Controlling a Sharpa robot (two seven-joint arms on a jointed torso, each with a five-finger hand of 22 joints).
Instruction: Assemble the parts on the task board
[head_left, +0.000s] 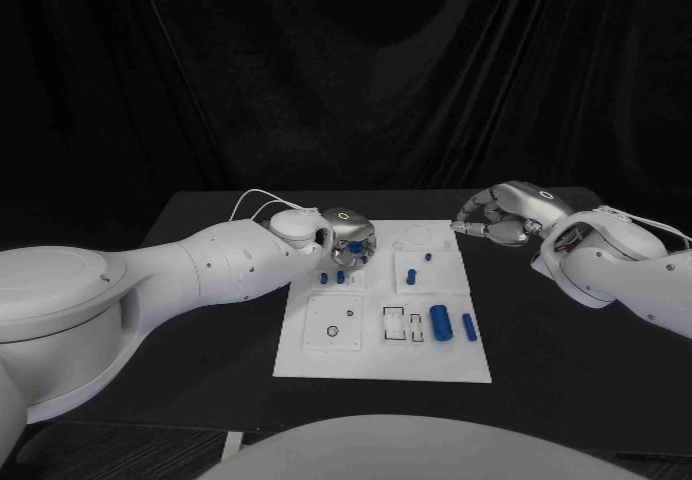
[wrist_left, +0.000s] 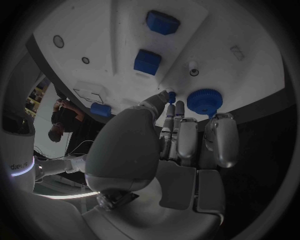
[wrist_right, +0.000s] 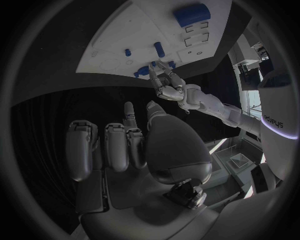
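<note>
The white task board (head_left: 382, 345) lies in the middle of the black table. My left hand (head_left: 346, 236) hovers over its far left corner. In the left wrist view its thumb and a finger pinch a small blue peg (wrist_left: 170, 95) just above the board (wrist_left: 125, 30), beside a round blue gear (wrist_left: 203, 100). My right hand (head_left: 498, 215) hangs above the bare table past the board's far right corner, holding nothing, fingers side by side (wrist_right: 115, 145). Two blue cylinders (head_left: 440, 323) lie on the board's near right part.
Blue blocks (wrist_left: 147, 62) sit in the board's recesses, and short blue pegs (head_left: 411, 277) stand near its middle. The right wrist view shows the board (wrist_right: 119, 45) with my left hand (wrist_right: 165, 82) on it. Black table surrounds the board on all sides.
</note>
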